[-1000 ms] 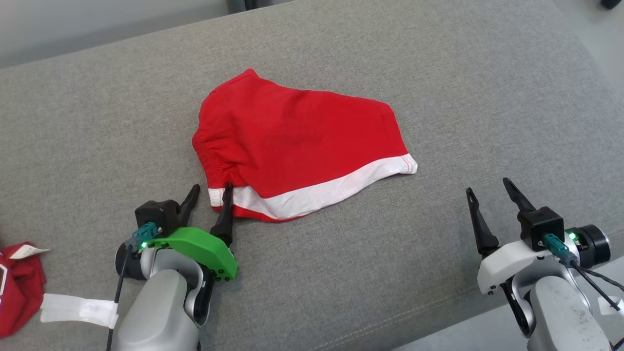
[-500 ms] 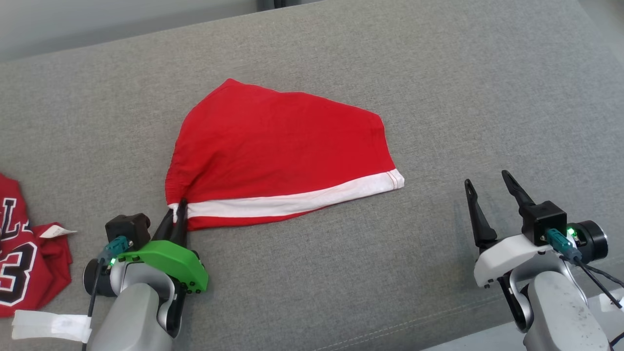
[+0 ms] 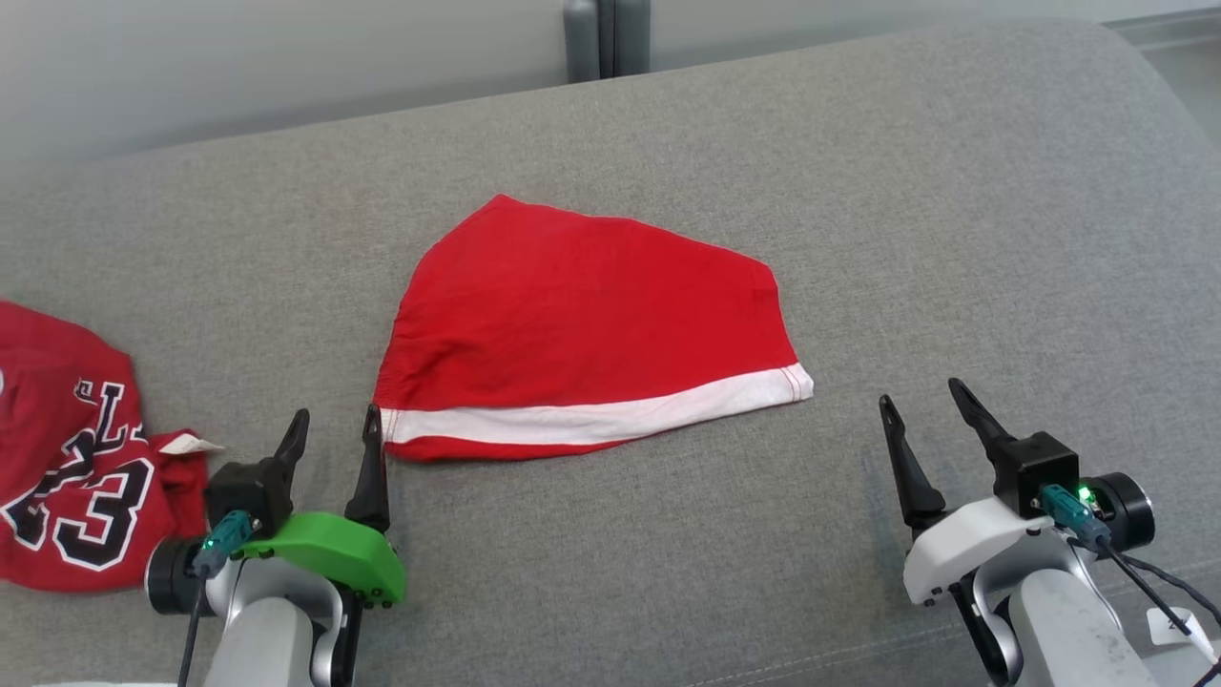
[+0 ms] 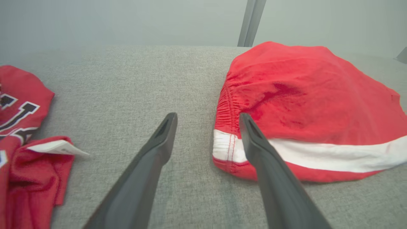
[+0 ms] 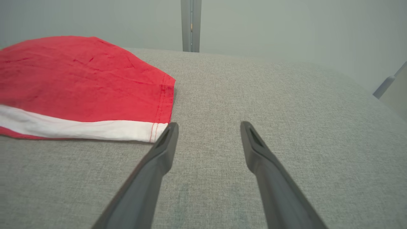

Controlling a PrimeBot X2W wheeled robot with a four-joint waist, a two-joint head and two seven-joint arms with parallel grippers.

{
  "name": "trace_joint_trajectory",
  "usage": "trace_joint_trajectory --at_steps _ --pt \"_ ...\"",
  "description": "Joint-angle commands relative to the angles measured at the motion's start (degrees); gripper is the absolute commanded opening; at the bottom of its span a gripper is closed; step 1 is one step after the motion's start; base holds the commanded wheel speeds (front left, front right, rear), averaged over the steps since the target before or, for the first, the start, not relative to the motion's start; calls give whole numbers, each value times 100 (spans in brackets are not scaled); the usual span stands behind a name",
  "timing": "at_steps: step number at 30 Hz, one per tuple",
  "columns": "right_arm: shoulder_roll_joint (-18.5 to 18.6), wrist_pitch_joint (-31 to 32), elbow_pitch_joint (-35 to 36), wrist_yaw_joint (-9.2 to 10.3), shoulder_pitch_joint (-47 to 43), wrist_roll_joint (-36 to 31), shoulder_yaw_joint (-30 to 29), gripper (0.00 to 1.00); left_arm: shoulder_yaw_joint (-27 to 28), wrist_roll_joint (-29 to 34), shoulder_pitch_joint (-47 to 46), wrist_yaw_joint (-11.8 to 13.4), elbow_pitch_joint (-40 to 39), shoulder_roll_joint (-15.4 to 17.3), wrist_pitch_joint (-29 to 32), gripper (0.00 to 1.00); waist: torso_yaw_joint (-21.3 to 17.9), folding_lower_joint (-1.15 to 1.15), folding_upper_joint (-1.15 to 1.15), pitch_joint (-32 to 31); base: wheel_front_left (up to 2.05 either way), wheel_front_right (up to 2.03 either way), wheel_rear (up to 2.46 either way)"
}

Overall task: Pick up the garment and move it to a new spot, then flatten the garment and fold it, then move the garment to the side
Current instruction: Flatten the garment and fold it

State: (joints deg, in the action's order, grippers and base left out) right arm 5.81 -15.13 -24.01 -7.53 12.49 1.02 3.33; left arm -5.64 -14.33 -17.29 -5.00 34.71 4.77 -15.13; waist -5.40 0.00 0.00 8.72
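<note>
L gripper [image 3: 338, 420] fingers apart, empty, inner tip just beside the red shorts [image 3: 591, 324] at the waistband corner. R gripper [image 3: 920, 393] also spread, near the hem corner. Shorts lie mid grey cushion [image 3: 668, 572]. Prob. flatten stage; fold next needs both corners pinched.

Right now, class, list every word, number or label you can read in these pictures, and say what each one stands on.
"23": black, white-edged digits on the red jersey.
"L": above the digits; the rest of that word is folded away.
White tag on the jersey: no readable print.
White label at the lower right of the head view: too small to read.
Red shorts: no text.
</note>
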Motion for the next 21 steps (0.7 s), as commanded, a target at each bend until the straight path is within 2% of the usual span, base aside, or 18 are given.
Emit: trace_joint_trajectory --at_steps 1,10,21 --pt "-15 -4 37 8 -107 69 6 100 91 75 208 -3 -192 -33 -3 100 165 0 0 -243 0 0 0" --pt "-92 -4 170 8 -388 170 -25 100 446 499 983 0 -990 -127 -2 100 430 0 0 -615 0 0 0" --pt "-190 -4 328 8 -657 266 -151 100 600 917 1637 -9 -1377 -170 -3 100 787 0 0 -962 0 0 0"
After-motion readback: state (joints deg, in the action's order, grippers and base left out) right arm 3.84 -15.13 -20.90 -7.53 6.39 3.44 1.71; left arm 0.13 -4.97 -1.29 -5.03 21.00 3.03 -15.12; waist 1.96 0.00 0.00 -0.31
